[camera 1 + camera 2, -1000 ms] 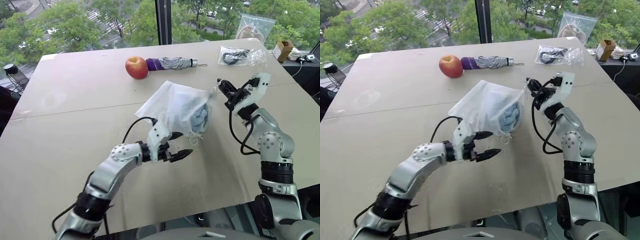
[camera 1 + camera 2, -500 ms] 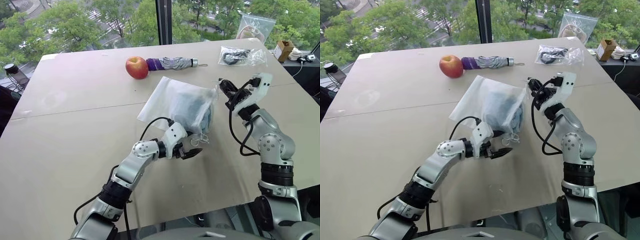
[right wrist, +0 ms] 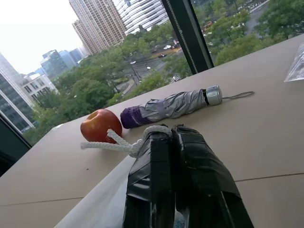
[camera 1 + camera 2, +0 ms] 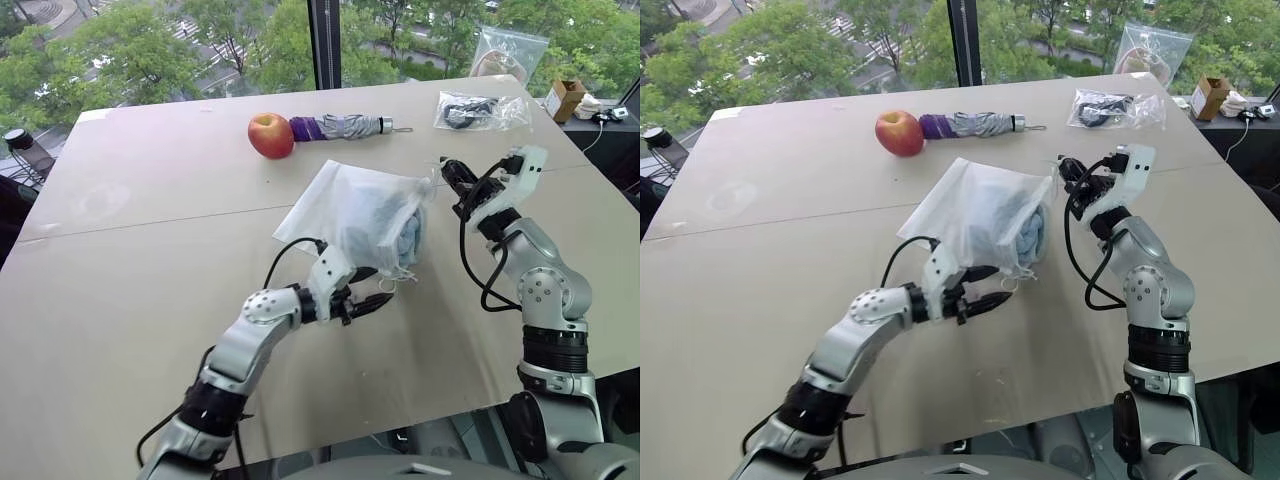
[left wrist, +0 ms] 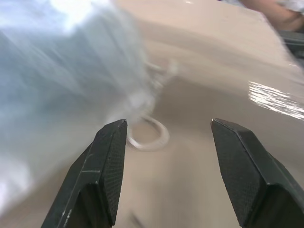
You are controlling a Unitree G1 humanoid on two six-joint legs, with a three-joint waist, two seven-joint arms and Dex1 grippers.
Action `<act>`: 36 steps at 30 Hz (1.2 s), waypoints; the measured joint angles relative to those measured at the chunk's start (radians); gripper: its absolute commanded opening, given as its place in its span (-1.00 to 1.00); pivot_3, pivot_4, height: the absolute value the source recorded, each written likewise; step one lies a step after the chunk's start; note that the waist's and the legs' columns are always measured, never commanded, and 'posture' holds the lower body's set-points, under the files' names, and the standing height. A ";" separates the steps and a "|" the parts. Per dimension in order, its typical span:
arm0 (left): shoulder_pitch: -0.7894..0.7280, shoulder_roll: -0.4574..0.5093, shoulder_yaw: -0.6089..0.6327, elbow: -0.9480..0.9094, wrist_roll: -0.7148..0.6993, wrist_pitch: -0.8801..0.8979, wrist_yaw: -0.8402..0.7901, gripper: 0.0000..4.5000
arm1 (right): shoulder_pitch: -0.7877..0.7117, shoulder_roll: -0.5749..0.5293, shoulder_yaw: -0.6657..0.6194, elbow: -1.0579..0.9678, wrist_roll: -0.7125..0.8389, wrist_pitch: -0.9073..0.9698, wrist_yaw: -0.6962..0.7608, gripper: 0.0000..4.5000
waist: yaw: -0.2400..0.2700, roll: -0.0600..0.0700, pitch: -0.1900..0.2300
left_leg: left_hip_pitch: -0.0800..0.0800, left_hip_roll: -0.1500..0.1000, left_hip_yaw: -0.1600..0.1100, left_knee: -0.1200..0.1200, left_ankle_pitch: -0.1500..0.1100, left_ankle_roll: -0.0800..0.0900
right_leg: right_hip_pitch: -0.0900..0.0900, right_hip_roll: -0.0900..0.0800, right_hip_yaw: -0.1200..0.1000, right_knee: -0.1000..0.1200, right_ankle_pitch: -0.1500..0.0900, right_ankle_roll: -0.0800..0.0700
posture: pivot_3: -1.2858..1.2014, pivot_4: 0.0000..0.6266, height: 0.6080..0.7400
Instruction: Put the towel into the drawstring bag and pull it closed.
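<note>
The white drawstring bag (image 4: 355,208) lies in the middle of the table with its mouth lifted on the right side. The light-blue towel (image 4: 408,238) shows inside it at the mouth. My right gripper (image 4: 449,176) is shut on the bag's cord (image 3: 116,144) and holds the mouth edge up. My left gripper (image 4: 378,290) is low over the table just below the bag's mouth and stands open. A loose cord loop (image 5: 153,137) lies on the table ahead of its fingers (image 5: 111,156), not between them.
At the back lie a red apple (image 4: 271,135) and a folded umbrella (image 4: 345,126). A clear plastic bag with black cable (image 4: 482,110) sits at the back right, near a second plastic bag (image 4: 510,48) and a small box (image 4: 566,98).
My left gripper has moved right, up to the cord loops under the bag's mouth, and its fingers stand narrower. The right gripper has kept still on the cord.
</note>
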 measured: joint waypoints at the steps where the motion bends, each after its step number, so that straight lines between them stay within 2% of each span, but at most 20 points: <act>1: 0.002 0.005 0.004 -0.014 -0.014 0.025 -0.002 0.25 | 0.000 0.001 0.001 0.000 0.000 0.000 0.000 -1.00 | 0.002 0.000 0.000 | 0.000 0.000 0.000 0.000 0.000 0.000 | 0.000 0.000 0.000 0.000 0.000 0.000 | 0.03 -0.52 1.00; 3: 0.001 0.004 0.003 -0.028 -0.032 0.053 -0.002 0.25 | 0.000 0.003 0.003 0.000 0.000 0.000 0.001 -1.00 | 0.001 0.000 0.000 | 0.000 -0.001 0.001 0.001 0.000 0.000 | 0.000 -0.001 0.001 0.000 0.000 0.000 | 0.03 -0.52 1.00; 8: -0.062 -0.058 -0.045 0.066 0.055 0.032 0.073 0.25 | 0.000 0.005 0.004 0.000 0.000 0.000 0.002 -1.00 | 0.002 0.000 0.000 | 0.000 -0.002 0.001 0.001 0.000 0.000 | 0.001 -0.001 0.001 -0.001 0.000 0.000 | 0.03 -0.52 1.00; 12: -0.131 -0.126 -0.086 0.209 0.146 -0.071 0.119 0.25 | 0.000 0.005 0.001 -0.001 0.000 0.000 0.000 -1.00 | 0.002 0.000 0.000 | 0.000 -0.002 0.000 0.001 0.000 0.000 | 0.001 -0.001 0.001 0.000 0.000 0.000 | 0.03 -0.52 1.00; 20: -0.212 -0.205 -0.087 0.362 0.207 -0.176 0.132 0.25 | 0.003 0.012 0.000 -0.010 0.000 -0.001 -0.016 -1.00 | 0.004 0.001 -0.001 | 0.000 -0.002 0.000 0.002 0.000 0.000 | 0.001 -0.001 0.001 0.000 0.000 0.000 | 0.03 -0.52 1.00; 22: -0.220 -0.208 -0.088 0.374 0.212 -0.183 0.127 0.03 | 0.005 0.014 0.000 -0.018 0.000 -0.001 -0.021 -1.00 | 0.004 0.001 -0.001 | 0.000 -0.002 0.001 0.002 0.000 0.000 | 0.001 -0.001 0.001 0.000 0.000 0.000 | 0.03 -0.52 1.00; 23: -0.220 -0.207 -0.087 0.376 0.212 -0.188 0.123 0.00 | 0.007 0.014 -0.001 -0.022 0.000 -0.001 -0.022 -1.00 | 0.003 0.001 -0.001 | 0.000 -0.002 0.001 0.002 0.000 0.000 | 0.001 -0.001 0.001 0.000 0.000 0.000 | 0.03 -0.52 1.00; 24: -0.220 -0.205 -0.087 0.378 0.212 -0.191 0.114 -0.29 | 0.008 0.014 -0.001 -0.028 0.000 -0.002 -0.024 -1.00 | 0.003 0.001 -0.001 | 0.000 -0.002 0.001 0.002 0.000 0.000 | 0.001 -0.001 0.001 0.000 0.000 0.000 | 0.03 -0.52 1.00; 27: -0.220 -0.204 -0.086 0.380 0.213 -0.194 0.105 -0.85 | 0.009 0.014 -0.001 -0.029 0.000 -0.002 -0.025 -1.00 | 0.003 0.001 -0.001 | 0.000 -0.002 0.000 0.002 0.000 0.000 | 0.001 -0.001 0.001 0.000 0.000 0.000 | 0.03 -0.52 1.00; 28: -0.220 -0.205 -0.085 0.380 0.213 -0.194 0.104 -0.97 | 0.009 0.014 -0.001 -0.029 0.000 -0.002 -0.025 -1.00 | 0.003 0.001 -0.001 | 0.000 -0.002 0.000 0.002 0.000 0.000 | 0.001 -0.001 0.001 0.000 0.000 0.000 | 0.03 -0.52 1.00; 36: -0.212 -0.208 -0.075 0.378 0.209 -0.198 0.103 -0.97 | 0.009 0.015 0.000 -0.029 0.000 -0.002 -0.025 -1.00 | 0.002 0.001 -0.001 | 0.000 -0.002 0.000 0.002 0.000 0.000 | 0.001 -0.001 0.001 0.000 0.000 0.000 | 0.03 -0.52 1.00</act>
